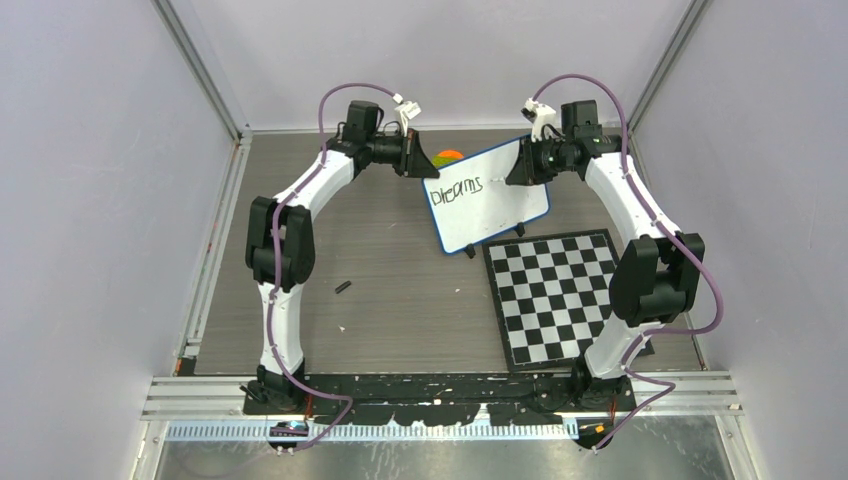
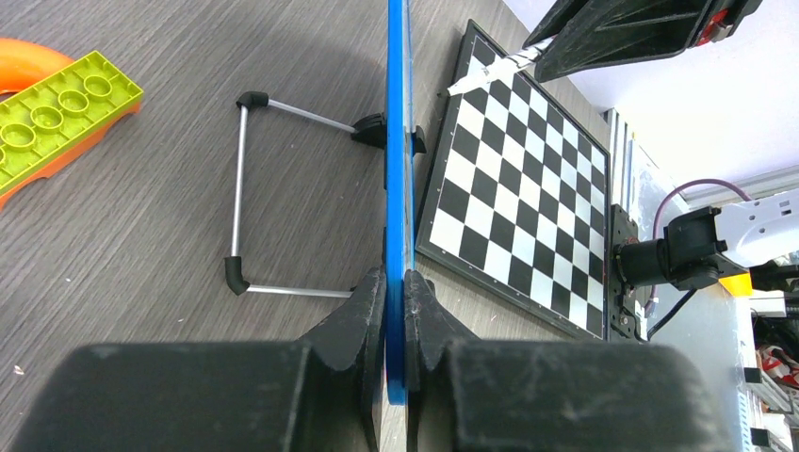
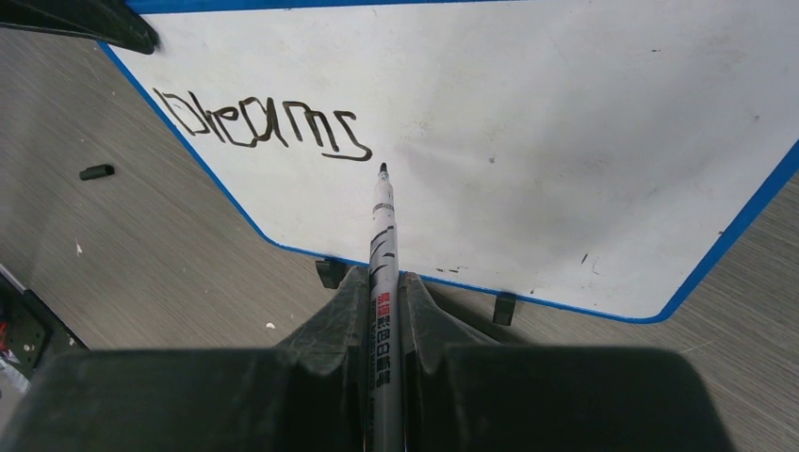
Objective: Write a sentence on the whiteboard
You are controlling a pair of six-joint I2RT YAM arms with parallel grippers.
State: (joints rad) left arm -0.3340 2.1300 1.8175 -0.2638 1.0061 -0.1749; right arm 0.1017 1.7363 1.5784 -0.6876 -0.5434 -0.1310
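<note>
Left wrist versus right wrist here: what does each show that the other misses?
Left wrist only: the whiteboard's wire stand, a green building brick, the checkered board. Right wrist only: the lettering "Dreams" and a small black piece on the table. Both: the whiteboard, clamped by the left end effector, and the marker in the right end effector.

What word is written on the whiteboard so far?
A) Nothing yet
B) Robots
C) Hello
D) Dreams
D: the black lettering on the whiteboard spells only "Dreams", and the tip of the marker points just past its last letter.
</note>
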